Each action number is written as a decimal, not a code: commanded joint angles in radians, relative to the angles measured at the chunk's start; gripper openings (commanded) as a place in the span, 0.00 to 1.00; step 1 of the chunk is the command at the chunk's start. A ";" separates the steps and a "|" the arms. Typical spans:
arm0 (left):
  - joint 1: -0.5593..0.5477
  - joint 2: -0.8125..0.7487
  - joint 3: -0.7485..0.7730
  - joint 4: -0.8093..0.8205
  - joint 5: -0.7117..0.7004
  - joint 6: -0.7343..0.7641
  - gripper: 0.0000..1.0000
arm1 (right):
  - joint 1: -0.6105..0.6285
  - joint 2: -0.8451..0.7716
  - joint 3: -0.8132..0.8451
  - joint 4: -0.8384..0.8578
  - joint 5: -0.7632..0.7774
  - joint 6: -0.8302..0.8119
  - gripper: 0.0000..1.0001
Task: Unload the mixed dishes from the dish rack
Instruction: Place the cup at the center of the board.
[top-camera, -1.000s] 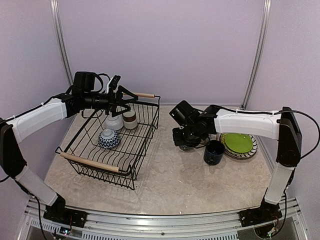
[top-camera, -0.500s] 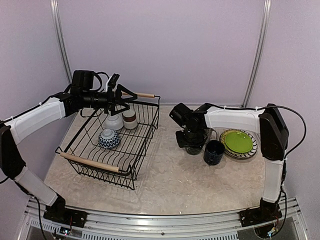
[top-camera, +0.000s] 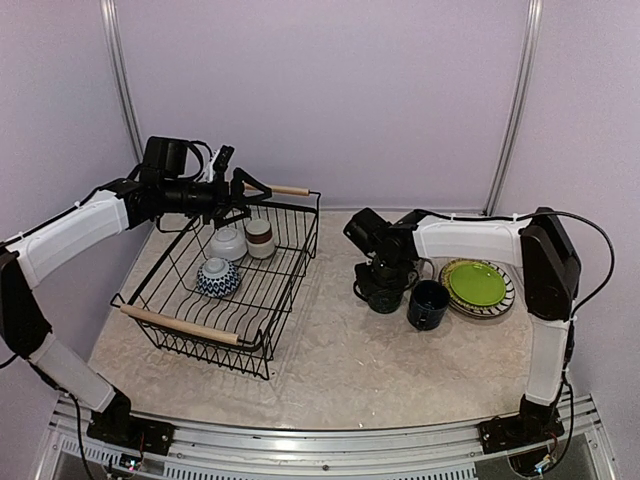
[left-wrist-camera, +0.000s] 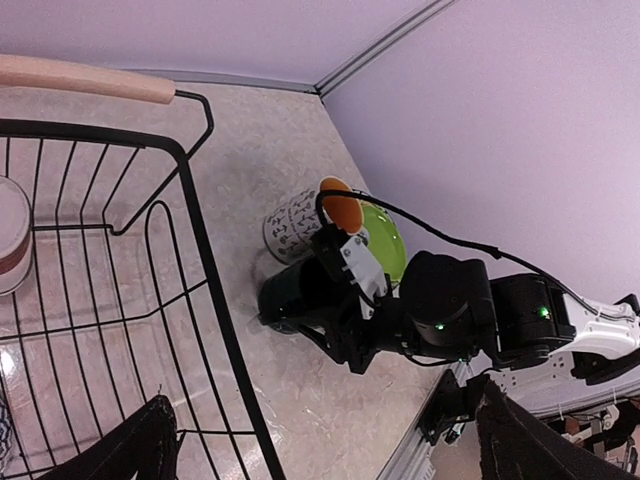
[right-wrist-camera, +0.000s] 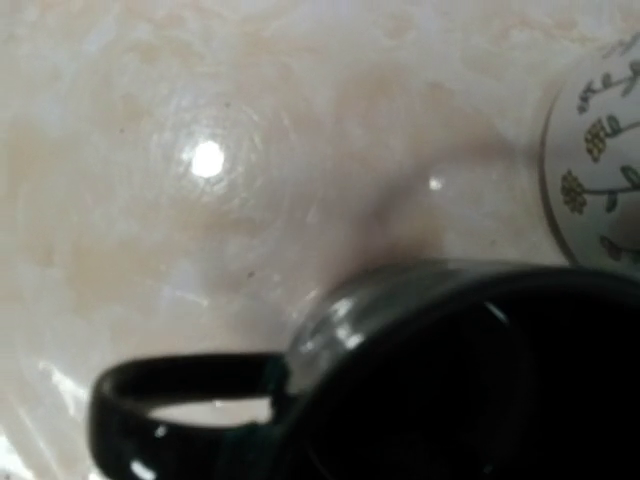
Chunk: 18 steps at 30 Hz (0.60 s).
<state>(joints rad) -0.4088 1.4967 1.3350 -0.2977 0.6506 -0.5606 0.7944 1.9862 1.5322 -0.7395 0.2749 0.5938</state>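
**Holdings as seen, largest first.**

1. Table: pale marbled top that carries everything below.
2. Dish rack: black wire basket with a wooden bar handle at each end. It lies beneath the left gripper, which hangs over its far end beside the farther handle. We record that gripper's fingers as spread wide, with nothing between them.
3. Lime green plate: out of the rack, on the table beyond the right gripper on its outer side. It sits on a striped plate, of which only the rim shows.
4. Dark mug: on the table directly under the right gripper, handle pointing toward the rack. The right wrist view is filled by its rim and handle and shows no fingers, but that gripper is partly open and still opening.
5. Second dark mug: just beside the first, between it and the plates.
6. Patterned white mug: orange inside, standing just behind the right gripper, close to the first dark mug.
7. Blue patterned bowl: on the rack floor, below the left gripper.
8. Pale bowl: just past the blue one, almost under the left gripper.
9. Banded cup: beside the pale bowl.
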 joint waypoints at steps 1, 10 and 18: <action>0.011 -0.011 0.056 -0.105 -0.134 0.060 0.99 | 0.015 -0.081 -0.028 0.027 0.001 -0.011 0.46; 0.028 0.064 0.118 -0.207 -0.262 0.140 0.99 | 0.072 -0.196 -0.070 0.078 0.059 -0.028 0.75; 0.033 0.209 0.231 -0.325 -0.422 0.192 0.99 | 0.093 -0.411 -0.296 0.260 0.064 -0.037 0.87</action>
<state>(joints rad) -0.3828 1.6310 1.4956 -0.5243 0.3443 -0.4145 0.8848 1.6707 1.3312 -0.5812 0.3191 0.5636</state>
